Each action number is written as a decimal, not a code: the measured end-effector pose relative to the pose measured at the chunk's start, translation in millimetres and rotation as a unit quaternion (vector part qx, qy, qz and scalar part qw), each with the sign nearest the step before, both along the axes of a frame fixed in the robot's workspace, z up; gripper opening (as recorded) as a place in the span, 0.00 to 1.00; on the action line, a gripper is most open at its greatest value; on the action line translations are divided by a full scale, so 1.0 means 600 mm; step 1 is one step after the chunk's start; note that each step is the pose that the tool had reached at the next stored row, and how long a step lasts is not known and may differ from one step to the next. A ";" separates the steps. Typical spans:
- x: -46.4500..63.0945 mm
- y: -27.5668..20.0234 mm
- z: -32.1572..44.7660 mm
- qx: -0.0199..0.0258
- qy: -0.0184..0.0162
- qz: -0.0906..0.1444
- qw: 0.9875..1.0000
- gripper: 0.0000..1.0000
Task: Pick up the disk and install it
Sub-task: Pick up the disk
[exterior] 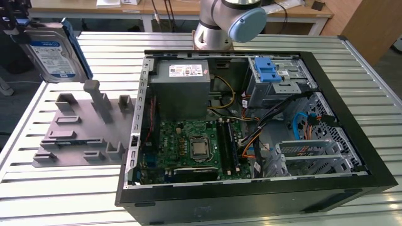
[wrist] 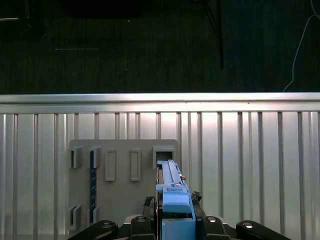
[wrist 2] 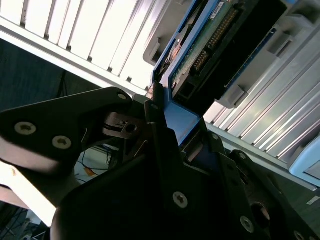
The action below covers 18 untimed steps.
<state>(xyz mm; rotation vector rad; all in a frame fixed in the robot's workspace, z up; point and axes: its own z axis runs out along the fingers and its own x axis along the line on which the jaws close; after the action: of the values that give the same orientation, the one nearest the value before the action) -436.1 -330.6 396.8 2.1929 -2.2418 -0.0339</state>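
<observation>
The disk (exterior: pixel 55 52) hangs in the air at the exterior view's upper left, standing on edge above the table, its white-and-blue label facing the camera and blue rails along its sides. My gripper (exterior: pixel 22 26) is shut on its upper end. In the second wrist view the disk's (wrist 2: pixel 212 42) green circuit-board side and a blue rail run out from between the black fingers (wrist 2: pixel 155 125). The first wrist view sees the disk (wrist: pixel 171 182) edge-on, held by my gripper (wrist: pixel 175 220) over the grey fixture (wrist: pixel 120 195).
A grey holder fixture (exterior: pixel 78 129) with upright posts lies on the slatted table (exterior: pixel 75 197) below the disk. To its right lies the open computer case (exterior: pixel 251 207), with a grey power supply box (exterior: pixel 182 89), motherboard (exterior: pixel 191 146) and a silver drive cage with a blue latch (exterior: pixel 270 70). The arm's base (exterior: pixel 217 28) stands behind the case.
</observation>
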 end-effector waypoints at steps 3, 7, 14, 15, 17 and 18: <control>0.000 0.0000 0.006 0.000 0.000 0.000 1.000 0.37; 0.000 0.0000 0.012 0.000 0.000 0.000 1.000 0.37; 0.000 0.0000 0.027 0.000 0.000 0.000 1.000 0.37; 0.000 0.0001 0.029 0.000 0.000 0.000 1.000 0.37; 0.000 0.0000 0.035 0.000 0.000 0.000 1.000 0.37; 0.000 0.0000 0.038 0.000 0.000 0.000 1.000 0.37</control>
<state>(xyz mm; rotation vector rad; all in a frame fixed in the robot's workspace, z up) -436.1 -330.5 419.6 2.1929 -2.2418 -0.0339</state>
